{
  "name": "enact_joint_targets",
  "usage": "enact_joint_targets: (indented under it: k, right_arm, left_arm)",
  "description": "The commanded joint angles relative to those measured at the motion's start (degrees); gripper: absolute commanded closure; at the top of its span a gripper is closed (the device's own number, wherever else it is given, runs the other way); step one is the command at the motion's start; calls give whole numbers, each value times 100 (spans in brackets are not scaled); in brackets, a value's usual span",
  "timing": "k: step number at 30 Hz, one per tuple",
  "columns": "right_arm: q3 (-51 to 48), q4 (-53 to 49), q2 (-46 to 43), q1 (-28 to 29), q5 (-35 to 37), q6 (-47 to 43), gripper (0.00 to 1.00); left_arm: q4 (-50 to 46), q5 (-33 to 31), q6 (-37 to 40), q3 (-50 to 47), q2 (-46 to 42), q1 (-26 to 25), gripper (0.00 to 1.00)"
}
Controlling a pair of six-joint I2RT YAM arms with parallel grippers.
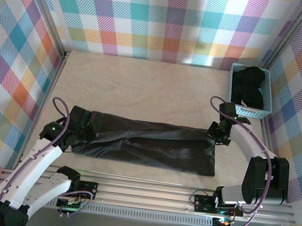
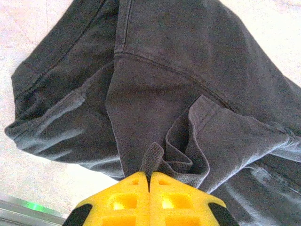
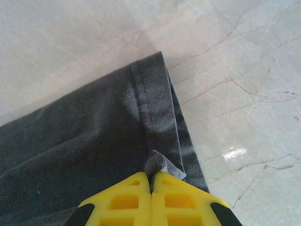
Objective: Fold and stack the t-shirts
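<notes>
A: Folding is the step in hand, I'd judge. The t-shirt [image 1: 146,146] is already narrowed to a long band and is gripped at both ends.

B: Where does it lie?

A: On the counter [image 1: 143,89], nearer than the light-blue basket [image 1: 246,110]. It stretches from just before the basket's near wall away to the basket's left.

B: What does the next move call for?

A: Probably letting go of both ends, the right one first, to leave the band lying full length. Both pinches take little cloth, so the ends should rise evenly or a corner may slip free.

B: And each claw?

A: The left claw [image 2: 149,181], well left of the basket, is pressed together on a ribbed edge at the sleeve end. The right claw [image 3: 151,179], just in front of the basket, is clamped on the hem corner, with no gap between its fingers.

B: Farther back?

A: A heap of dark cloth [image 1: 252,84] sits inside the basket, seemingly more shirts waiting.
</notes>
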Motion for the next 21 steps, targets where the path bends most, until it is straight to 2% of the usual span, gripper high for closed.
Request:
enact_joint_targets:
  k: [1, 5, 7, 12, 17, 21]
  right_arm:
    - [-164, -37, -303, -28, 139, 86, 95]
    - [-290, -176, -803, -23, 167, 302, 72]
    - [-367, -154, -1107, -11, 122, 411, 69]
    - [-273, 138, -1047, 29, -464, 510, 68]
    - [15, 378, -173, 236, -765, 679, 70]
    - [198, 314, 473, 235, -691, 807, 70]
  left_arm:
    - [-85, 130, -265, -253, -48, -83, 100]
    - [105, 288, -409, -517, -61, -136, 100]
    - [155, 295, -411, -570, -56, -162, 100]
    - [188, 253, -362, -562, 0, -178, 100]
    - [154, 108, -384, -521, 65, -172, 100]
    - [171, 64, -402, -502, 48, -180, 100]
